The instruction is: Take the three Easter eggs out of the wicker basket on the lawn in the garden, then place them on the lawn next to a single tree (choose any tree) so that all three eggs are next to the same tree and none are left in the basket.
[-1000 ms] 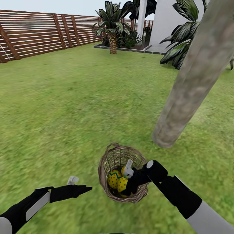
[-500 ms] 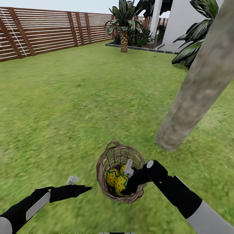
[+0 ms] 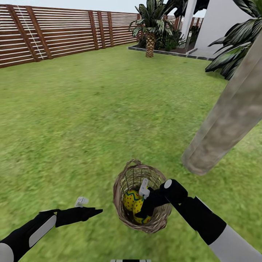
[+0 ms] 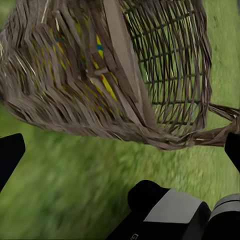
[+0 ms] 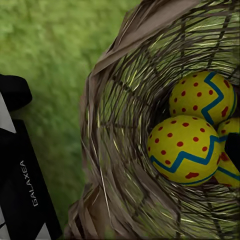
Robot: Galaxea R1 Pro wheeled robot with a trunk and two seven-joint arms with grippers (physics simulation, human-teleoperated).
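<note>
The wicker basket stands on the lawn, with my right gripper open, reaching in over it. Yellow Easter eggs with red dots and blue zigzags lie inside. The right wrist view looks into the basket at two eggs and the edge of a third. My left gripper stands open to the basket's left, holding nothing. Its wrist view shows the basket's woven side and rim over grass. The tree trunk rises just right of and beyond the basket.
A brown slat fence runs along the far left. A short palm and a stone-edged bed stand at the back, with a white house wall and spiky fronds behind the trunk. Open grass stretches ahead and to the left.
The whole head view has swung left, so fence, palm and trunk slid rightward in the picture. The basket has shifted slightly right in the picture. Both arms keep their pose.
</note>
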